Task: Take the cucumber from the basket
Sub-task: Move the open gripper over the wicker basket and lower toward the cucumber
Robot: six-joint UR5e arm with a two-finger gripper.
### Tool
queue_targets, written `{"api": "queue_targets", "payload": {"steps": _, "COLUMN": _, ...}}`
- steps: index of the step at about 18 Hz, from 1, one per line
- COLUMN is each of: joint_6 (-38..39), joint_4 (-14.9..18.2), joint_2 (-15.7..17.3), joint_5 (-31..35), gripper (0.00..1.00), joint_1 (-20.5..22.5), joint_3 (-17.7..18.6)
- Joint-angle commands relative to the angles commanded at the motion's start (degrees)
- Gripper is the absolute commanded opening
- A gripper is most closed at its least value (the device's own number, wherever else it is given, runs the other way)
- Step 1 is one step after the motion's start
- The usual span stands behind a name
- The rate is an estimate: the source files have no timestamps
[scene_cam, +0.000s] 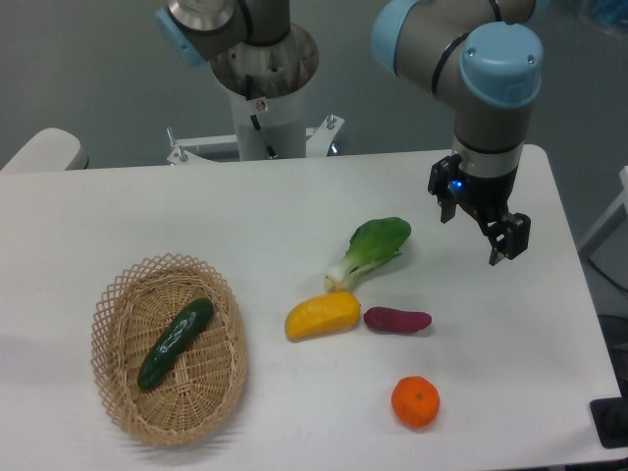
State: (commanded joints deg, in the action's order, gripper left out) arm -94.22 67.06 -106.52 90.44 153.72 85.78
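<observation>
Dark green cucumber (pixel 175 342) lies in the basket (pixel 116 294); the hand (pixel 476 235), well apart, hangs open.

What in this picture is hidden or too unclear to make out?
- Underside of the cucumber: hidden where it lies in the basket.
- Arm's upper links: cut off by the top edge.
- Dark object at the lower right: cut off by the right edge, unidentifiable.
</observation>
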Motion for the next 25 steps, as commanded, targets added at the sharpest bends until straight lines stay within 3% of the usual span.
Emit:
{"api": "queue_targets", "payload": {"steps": 7, "joint_6": 1.8, "joint_4": 0.2, "joint_2": 1.1, "joint_5": 0.4, "gripper": 1.00, "joint_1": -2.9, "joint_3": 1.3}}
{"api": "queue_targets", "payload": {"steps": 10, "joint_6": 5.7, "joint_4": -0.2, "joint_2": 3.1, "joint_5": -0.3, "gripper": 1.00, "joint_1": -5.4, "joint_3": 5.1}}
{"api": "queue_targets", "payload": {"steps": 12, "joint_6": 14.5, "joint_4": -0.2, "joint_2": 4.1, "joint_5": -0.3, "gripper": 1.00, "joint_1": -7.5, "joint_3": 6.8}}
{"api": "queue_targets", "payload": {"steps": 21, "joint_6": 52.0, "joint_4": 0.2, "joint_2": 4.3, "joint_5": 0.0, "gripper": 1.00, "joint_1": -22.4, "joint_3": 7.3}}
{"api": "queue_targets", "payload": {"steps": 25, "joint_6": 64.0, "joint_4": -0.9, "joint_2": 3.6, "joint_5": -0.7, "gripper": 1.00, "joint_1": -27.6, "joint_3": 10.2}}
